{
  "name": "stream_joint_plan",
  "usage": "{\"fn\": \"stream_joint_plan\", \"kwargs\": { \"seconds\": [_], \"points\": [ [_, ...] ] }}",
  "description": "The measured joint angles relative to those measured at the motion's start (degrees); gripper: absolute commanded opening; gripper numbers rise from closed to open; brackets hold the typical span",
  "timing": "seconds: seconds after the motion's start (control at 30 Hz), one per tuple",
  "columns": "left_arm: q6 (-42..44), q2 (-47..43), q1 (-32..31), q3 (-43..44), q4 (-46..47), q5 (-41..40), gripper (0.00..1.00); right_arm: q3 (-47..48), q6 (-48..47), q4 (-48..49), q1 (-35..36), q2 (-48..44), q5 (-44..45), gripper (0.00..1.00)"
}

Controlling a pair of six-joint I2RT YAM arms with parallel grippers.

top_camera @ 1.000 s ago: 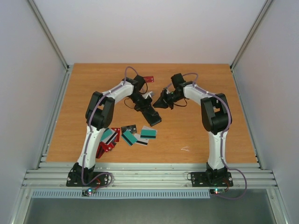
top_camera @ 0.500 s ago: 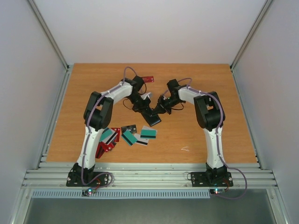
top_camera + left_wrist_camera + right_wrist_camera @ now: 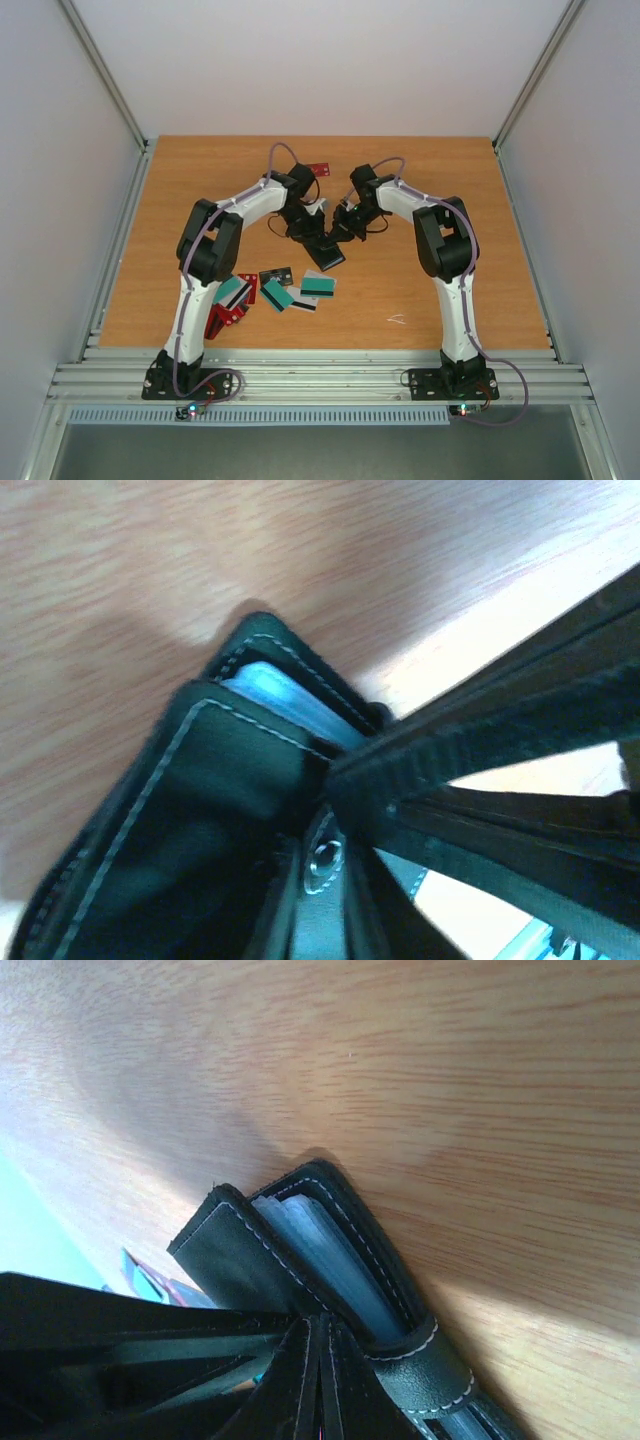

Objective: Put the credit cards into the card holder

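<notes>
Left gripper [image 3: 340,785]: opening slightly at card holder [image 3: 190,820], right at its snap.
Right gripper [image 3: 312,1332]: shut at the folded holder's strap.
Credit cards [image 3: 295,290]: scattered on table [image 3: 470,180], near side.

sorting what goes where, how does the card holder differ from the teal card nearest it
The card holder is black; the teal card is teal with a dark stripe. The card holder is thick and folded, the teal card one thin sheet. The card holder sits at the left end effector; the teal card lies loose on the table. Both are rectangular.
</notes>
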Motion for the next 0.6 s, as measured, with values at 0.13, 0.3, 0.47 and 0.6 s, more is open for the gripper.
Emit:
{"fn": "stream_joint_plan", "kwargs": {
  "seconds": [0.13, 0.3, 0.47, 0.6],
  "points": [
    [-0.83, -1.03, -2.03, 0.22, -0.07, -4.59, 0.27, 0.31, -0.46, -0.59, 0.44, -0.61, 2.78, 0.02],
    [-1.51, -3.5, -3.32, -1.18, 1.9, -7.37, 0.34, 0.31, -0.46, -1.01, 0.63, -1.2, 4.07, 0.02],
    [-1.84, -4.48, -4.0, -1.51, 2.54, -8.52, 0.42, 0.33, -0.46, -2.19, 0.63, -2.14, 5.18, 0.03],
    [-1.9, -4.94, -4.28, -1.16, 1.68, -10.32, 0.49, 1.49, -0.46, -3.8, 0.63, -2.95, 5.7, 0.04]
  ]
}}
